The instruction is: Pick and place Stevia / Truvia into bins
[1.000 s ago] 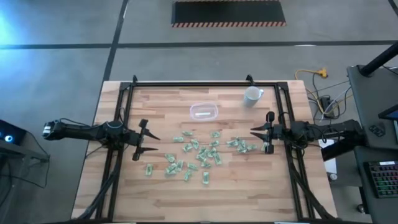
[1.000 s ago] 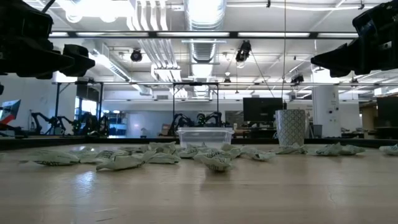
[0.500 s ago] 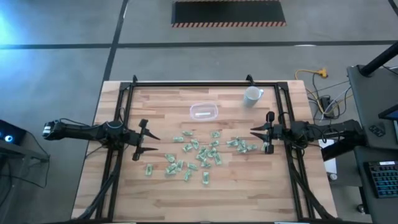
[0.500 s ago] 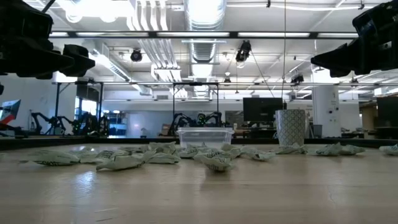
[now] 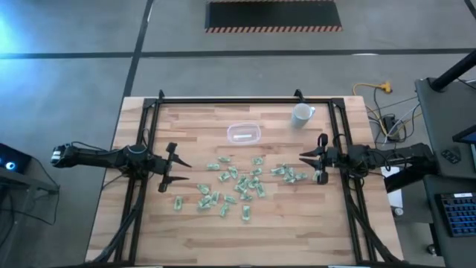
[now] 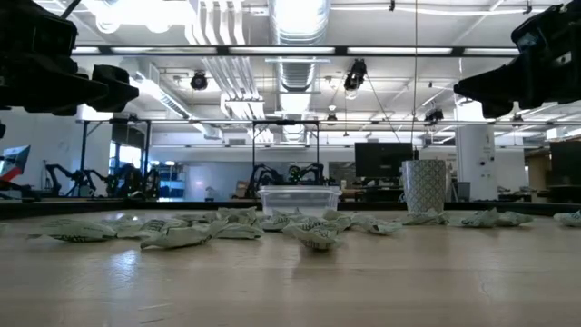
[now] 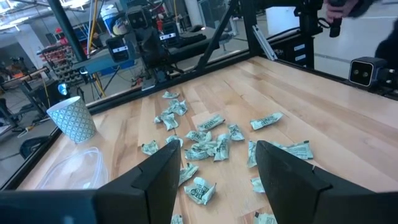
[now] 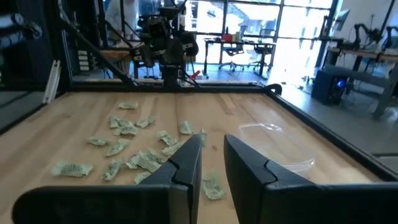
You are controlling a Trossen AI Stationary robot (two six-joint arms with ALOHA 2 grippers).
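Many small green-and-white Stevia packets (image 5: 238,182) lie flat and scattered across the middle of the wooden table; they also show in the low view (image 6: 236,227) and both wrist views (image 7: 205,146) (image 8: 137,155). The clear shallow bin (image 5: 243,133) stands on the table behind them, toward the far edge (image 6: 300,200) (image 7: 74,171) (image 8: 273,146). My left gripper (image 5: 181,171) hovers open above the table, left of the packets (image 7: 217,168). My right gripper (image 5: 307,165) hovers at the right end of the scatter, its fingers a narrow gap apart (image 8: 212,155).
A white patterned cup (image 5: 301,114) (image 6: 424,186) stands upright near the far right corner, right of the bin (image 7: 73,121). A black metal frame (image 5: 223,100) runs along the table's far, left and right sides. Bare wood lies along the near edge.
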